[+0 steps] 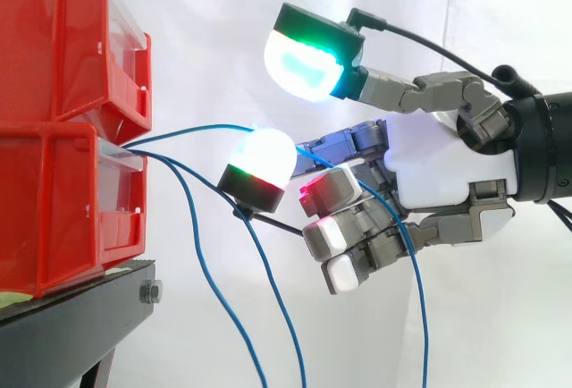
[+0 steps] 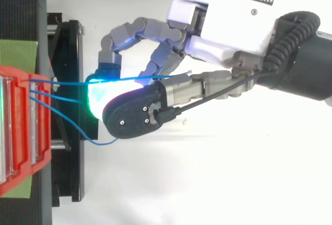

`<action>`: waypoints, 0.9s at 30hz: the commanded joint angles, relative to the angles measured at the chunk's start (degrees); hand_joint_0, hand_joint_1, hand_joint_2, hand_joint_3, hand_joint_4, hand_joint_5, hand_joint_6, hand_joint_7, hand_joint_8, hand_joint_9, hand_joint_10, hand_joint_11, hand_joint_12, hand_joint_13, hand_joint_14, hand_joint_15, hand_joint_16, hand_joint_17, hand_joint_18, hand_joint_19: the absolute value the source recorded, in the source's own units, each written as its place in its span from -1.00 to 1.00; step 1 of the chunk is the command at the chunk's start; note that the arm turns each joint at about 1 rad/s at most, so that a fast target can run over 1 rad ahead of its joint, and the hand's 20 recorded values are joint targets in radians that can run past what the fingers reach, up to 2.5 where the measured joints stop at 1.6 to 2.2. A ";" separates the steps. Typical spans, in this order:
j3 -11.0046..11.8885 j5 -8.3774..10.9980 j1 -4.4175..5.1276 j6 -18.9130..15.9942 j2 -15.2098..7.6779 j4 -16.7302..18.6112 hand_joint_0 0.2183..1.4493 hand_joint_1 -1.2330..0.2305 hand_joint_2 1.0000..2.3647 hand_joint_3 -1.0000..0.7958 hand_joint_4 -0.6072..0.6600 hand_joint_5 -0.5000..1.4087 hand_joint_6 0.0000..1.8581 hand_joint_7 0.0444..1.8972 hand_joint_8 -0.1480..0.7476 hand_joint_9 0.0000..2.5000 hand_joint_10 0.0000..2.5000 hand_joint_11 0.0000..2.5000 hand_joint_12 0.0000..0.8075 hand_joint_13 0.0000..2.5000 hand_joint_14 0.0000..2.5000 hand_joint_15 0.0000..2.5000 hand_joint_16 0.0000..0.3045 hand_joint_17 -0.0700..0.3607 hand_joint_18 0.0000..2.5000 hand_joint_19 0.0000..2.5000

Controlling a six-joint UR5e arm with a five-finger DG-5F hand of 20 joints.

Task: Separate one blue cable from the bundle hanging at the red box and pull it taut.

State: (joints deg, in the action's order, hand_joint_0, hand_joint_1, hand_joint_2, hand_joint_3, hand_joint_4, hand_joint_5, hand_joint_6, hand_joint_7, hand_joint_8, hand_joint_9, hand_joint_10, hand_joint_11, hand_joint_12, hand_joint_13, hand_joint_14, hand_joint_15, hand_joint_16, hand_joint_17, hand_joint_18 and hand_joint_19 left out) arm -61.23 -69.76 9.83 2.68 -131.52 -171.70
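Looking from the side, I see the fingers (image 1: 332, 193) of the hand (image 1: 438, 169) behind one blue cable (image 1: 192, 129) leaving the red box (image 1: 71, 209), other cables (image 1: 217, 294) drooping below; from above it runs almost straight.

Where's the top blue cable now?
Side view: the cable runs nearly level from the red box at left to the robot hand, then hangs down.

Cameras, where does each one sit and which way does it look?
Side view: beside the work, looking level across at the red plastic bins, thin blue cables and the hand, entering from the right.
Top view: above, looking down; the hand and arm enter from the right.
Both share the bins, cables and hand.
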 commanded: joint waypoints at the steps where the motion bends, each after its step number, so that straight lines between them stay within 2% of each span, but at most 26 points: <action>1: -0.03 0.50 0.28 0.92 -0.05 0.49 -0.54 -0.05 -1.00 -0.44 0.24 -0.64 -0.22 0.06 0.22 -0.10 -0.99 -0.09 0.01 -0.09 -0.98 -0.32 -0.65 -0.11 -0.24 -0.50; 9: -1.26 0.68 0.63 1.10 0.03 1.11 -0.53 -0.06 -1.00 -0.44 0.26 -0.64 -0.22 0.06 0.23 -0.12 -0.99 -0.08 0.02 -0.05 -0.98 -0.21 -0.65 -0.12 -0.24 -0.44; 14: -2.40 0.76 0.63 1.01 0.03 2.16 -0.53 -0.07 -1.00 -0.44 0.27 -0.64 -0.23 0.06 0.22 -0.13 -0.99 -0.04 0.03 -0.02 -0.98 -0.03 -0.64 -0.11 -0.22 -0.41; 21: -2.49 0.85 0.63 0.92 0.03 2.51 -0.52 -0.12 -1.00 -0.44 0.28 -0.65 -0.22 0.05 0.21 -0.15 -0.99 0.08 -0.01 0.01 -0.99 0.23 -0.62 -0.07 -0.15 -0.26; 24: -2.49 0.85 0.63 0.92 0.03 2.51 -0.52 -0.13 -1.00 -0.44 0.29 -0.65 -0.22 0.04 0.23 -0.15 -1.00 0.21 0.01 -0.03 -0.78 0.27 -0.63 -0.08 -0.11 -0.15; 26: -2.49 0.85 0.63 0.92 0.03 2.51 -0.52 -0.14 -1.00 -0.44 0.29 -0.65 -0.22 0.04 0.22 -0.18 -0.84 0.23 0.02 -0.11 -0.45 0.19 -0.63 -0.09 -0.07 -0.05; 27: -2.49 0.94 0.63 0.92 0.03 2.34 -0.52 -0.15 -1.00 -0.44 0.30 -0.65 -0.22 0.04 0.22 -0.19 -0.82 0.23 0.02 -0.13 -0.35 0.17 -0.64 -0.10 -0.07 -0.03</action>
State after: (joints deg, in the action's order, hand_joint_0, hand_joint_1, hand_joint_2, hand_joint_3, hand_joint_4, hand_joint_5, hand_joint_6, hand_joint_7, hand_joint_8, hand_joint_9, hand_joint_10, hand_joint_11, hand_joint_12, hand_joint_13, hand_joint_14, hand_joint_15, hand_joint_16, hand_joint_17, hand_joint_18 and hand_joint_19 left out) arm -63.70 -68.88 10.46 3.61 -131.49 -169.23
